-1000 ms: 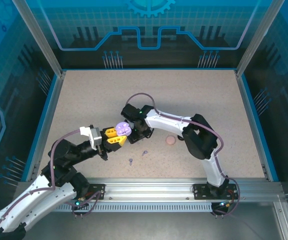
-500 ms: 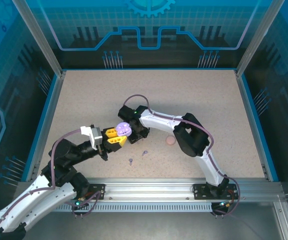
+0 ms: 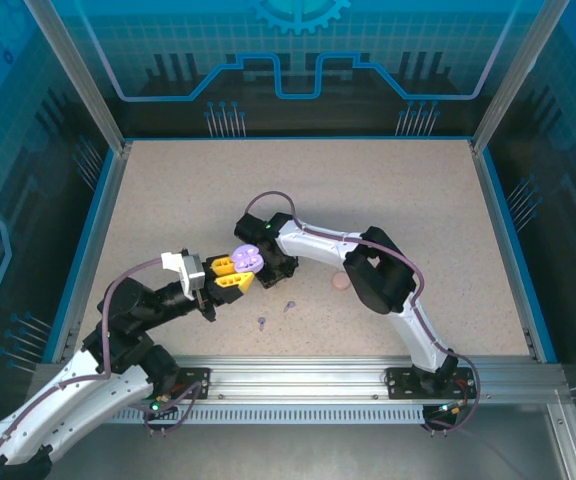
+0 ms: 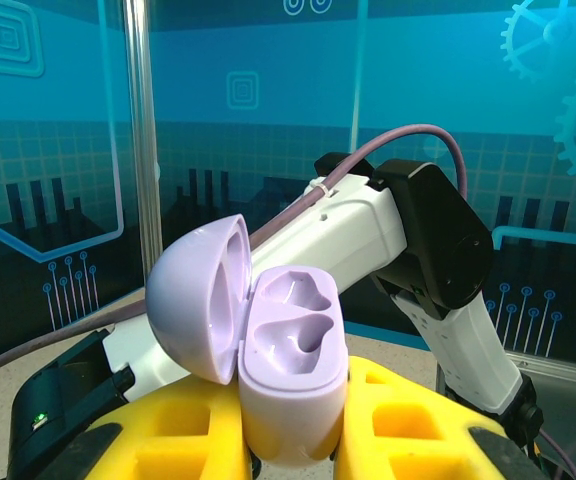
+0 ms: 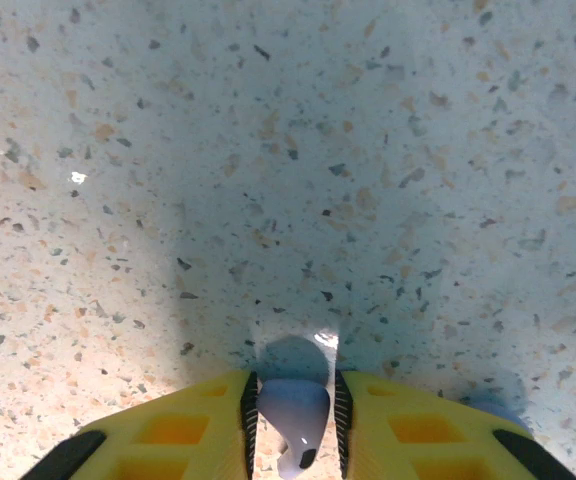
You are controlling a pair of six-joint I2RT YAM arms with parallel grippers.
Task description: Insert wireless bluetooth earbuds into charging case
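The left gripper point(image 4: 293, 445) has its two yellow fingers point(image 4: 173, 440) pressed tight on the bottom half of the charging case point(image 4: 293, 370), one finger on each side. The case is lavender and stands up between the fingers, lifted off the table. Its round lid point(image 4: 200, 298) is flipped open and leans over to the left of the gripper. The bottom half has two little cups point(image 4: 290, 335) side by side, and both show their bare lavender insides. Just past the case is the white and black right arm point(image 4: 408, 235), very near it. The right gripper point(image 5: 293, 400) has its yellow fingers point(image 5: 183, 425) close together, and a small lavender earbud point(image 5: 293, 415) sits between them. The earbud has a tiny dark spot at its low end. Under this gripper lies the speckled table point(image 5: 288, 150), with a soft shadow right below the fingers. From the top camera, the two grippers meet near the middle of the table, with the case point(image 3: 247, 257) between them. Two more tiny earbuds point(image 3: 290, 305) lie on the table, closer to the arm bases than the grippers and a bit to the right of the left gripper point(image 3: 233, 273). A small pink round thing point(image 3: 341, 281) rests on the table farther right, just beside the right arm.
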